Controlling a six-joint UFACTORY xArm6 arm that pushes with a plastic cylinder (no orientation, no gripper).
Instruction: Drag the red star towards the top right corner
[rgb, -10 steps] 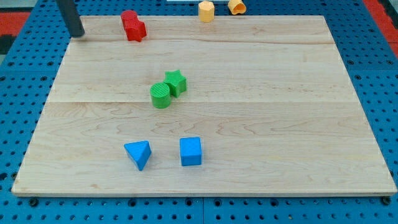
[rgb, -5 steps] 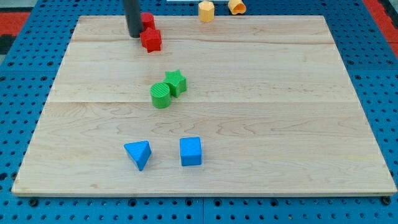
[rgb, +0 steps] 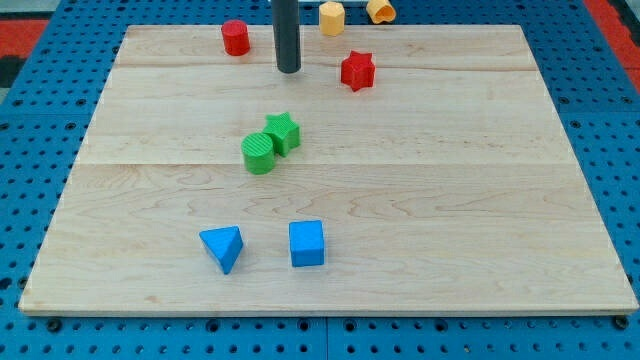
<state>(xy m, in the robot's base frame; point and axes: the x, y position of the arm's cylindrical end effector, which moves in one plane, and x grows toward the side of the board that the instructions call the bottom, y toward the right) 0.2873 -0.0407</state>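
The red star (rgb: 357, 70) lies near the surface's (rgb: 480, 180) top edge, right of centre (apart from everything). My tip (rgb: 289, 70) stands to its left, not touching; no claw shows. A red cylinder (rgb: 235, 38), apparently round, sits further left.

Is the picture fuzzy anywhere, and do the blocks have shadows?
In the camera view everything looks sharp: the red star, the red cylinder and my tip all have crisp edges, with no blur. The light is soft and even, so the blocks cast only faint, small shadows, and the wooden board shows no glare. The rod is cut off at the view's top.
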